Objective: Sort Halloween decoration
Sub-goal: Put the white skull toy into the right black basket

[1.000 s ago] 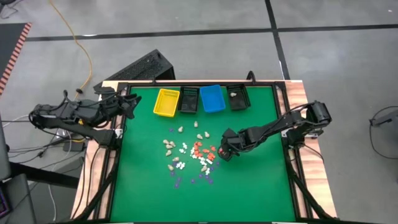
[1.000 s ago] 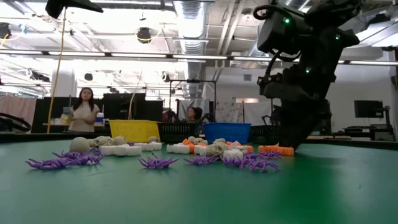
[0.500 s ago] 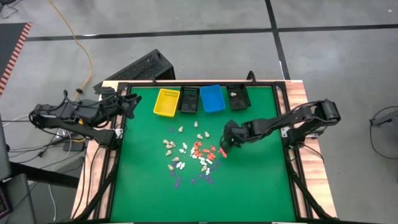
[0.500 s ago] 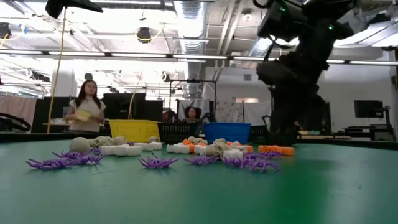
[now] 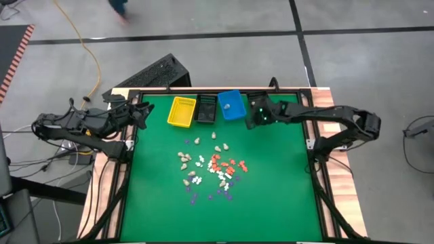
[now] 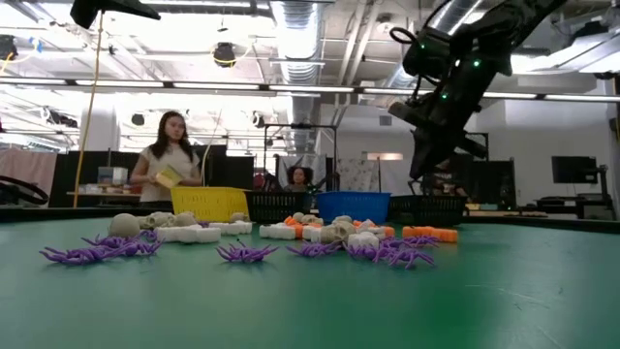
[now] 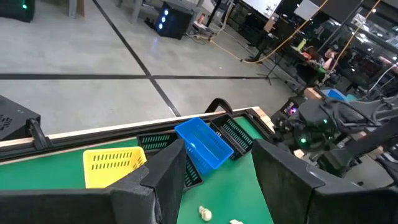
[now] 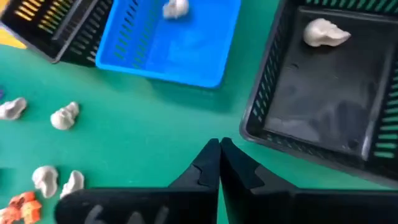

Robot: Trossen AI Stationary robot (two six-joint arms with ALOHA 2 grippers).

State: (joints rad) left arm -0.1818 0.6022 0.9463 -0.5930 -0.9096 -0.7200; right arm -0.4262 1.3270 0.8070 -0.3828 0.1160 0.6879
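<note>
Where right gripper (image 8: 219,163) hovers, black bin (image 8: 323,102) rim seemingly adjacent.

High view: overhead, looking straight down; takes in the whole green surface (image 5: 271,196) and both arms.
Low view: at surface height, level, facing the room behind; decorations (image 6: 242,252) close.
Left wrist view: far off, facing the bins obliquely.
Right wrist view: close, looking down.
Shared: blue bin (image 5: 230,107) appears in all four.
</note>
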